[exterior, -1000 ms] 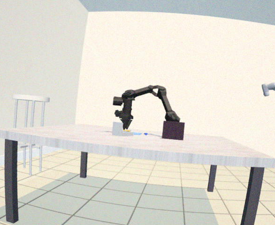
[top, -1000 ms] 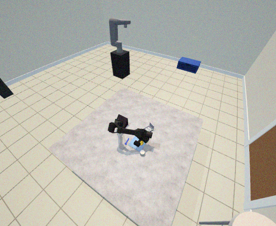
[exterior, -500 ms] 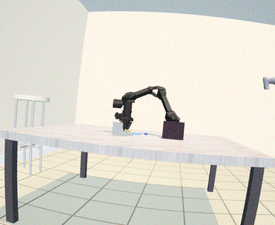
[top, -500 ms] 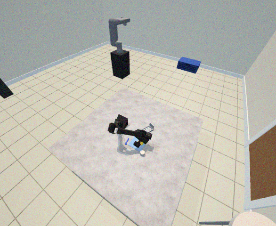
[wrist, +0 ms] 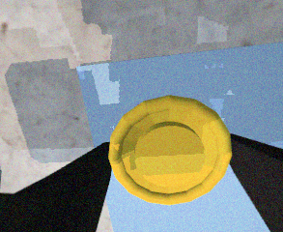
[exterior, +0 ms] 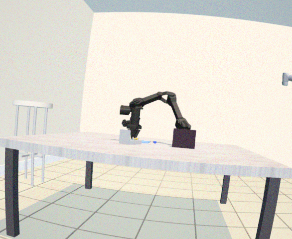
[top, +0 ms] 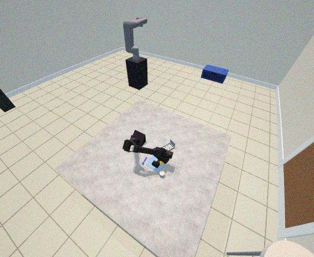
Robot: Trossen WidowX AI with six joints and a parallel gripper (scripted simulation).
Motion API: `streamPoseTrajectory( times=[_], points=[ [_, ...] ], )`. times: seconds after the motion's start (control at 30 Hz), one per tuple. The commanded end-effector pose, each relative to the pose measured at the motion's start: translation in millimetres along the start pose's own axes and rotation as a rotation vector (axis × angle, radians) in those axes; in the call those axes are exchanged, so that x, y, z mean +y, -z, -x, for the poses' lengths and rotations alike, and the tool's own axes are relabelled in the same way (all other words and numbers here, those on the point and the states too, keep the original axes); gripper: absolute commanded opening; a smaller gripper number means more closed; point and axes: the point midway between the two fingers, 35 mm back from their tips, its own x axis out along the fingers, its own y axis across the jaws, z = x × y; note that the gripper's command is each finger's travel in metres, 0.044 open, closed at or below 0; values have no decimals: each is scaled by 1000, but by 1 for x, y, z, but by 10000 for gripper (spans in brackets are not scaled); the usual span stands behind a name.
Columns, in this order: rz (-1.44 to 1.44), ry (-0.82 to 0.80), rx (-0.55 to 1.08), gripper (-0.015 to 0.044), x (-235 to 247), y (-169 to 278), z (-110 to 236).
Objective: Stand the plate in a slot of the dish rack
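The yellow plate (top: pixel 161 163) (exterior: pixel 135 139) (wrist: pixel 170 152) lies flat, face up, over the light-blue mat. My gripper (exterior: pixel 134 138) (wrist: pixel 166 145) points down and is shut on the plate, with one dark finger against each side of its rim in the wrist view. Whether the plate touches the mat cannot be told. The dish rack (top: pixel 167 146) (exterior: pixel 124 136) stands beside the mat, with a tall grey panel at its far end from my base. Only a dark corner of it shows at the left edge of the wrist view. The arm partly covers the rack in the top view.
The light-blue mat (top: pixel 151 163) (exterior: pixel 145 142) (wrist: pixel 257 72) lies under the plate. A blue utensil (top: pixel 144 160) (exterior: pixel 154 142) lies beside the mat toward my base. A whitish round cup-like object (top: pixel 162 173) stands near the mat's corner. My arm's dark base block (top: pixel 139 137) (exterior: pixel 183 138) stands on the table.
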Motion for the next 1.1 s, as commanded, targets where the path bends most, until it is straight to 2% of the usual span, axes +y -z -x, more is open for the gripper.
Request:
streamPoseTrajectory(
  times=[0.0,0.23,0.73,1.07],
  points=[
    [7,0,-7,184,1,-2,7],
    [10,-14,-38,0,3,-9,46],
    [21,-42,-99,0,5,-13,123],
    [24,-54,-123,0,4,-12,162]
  ],
)
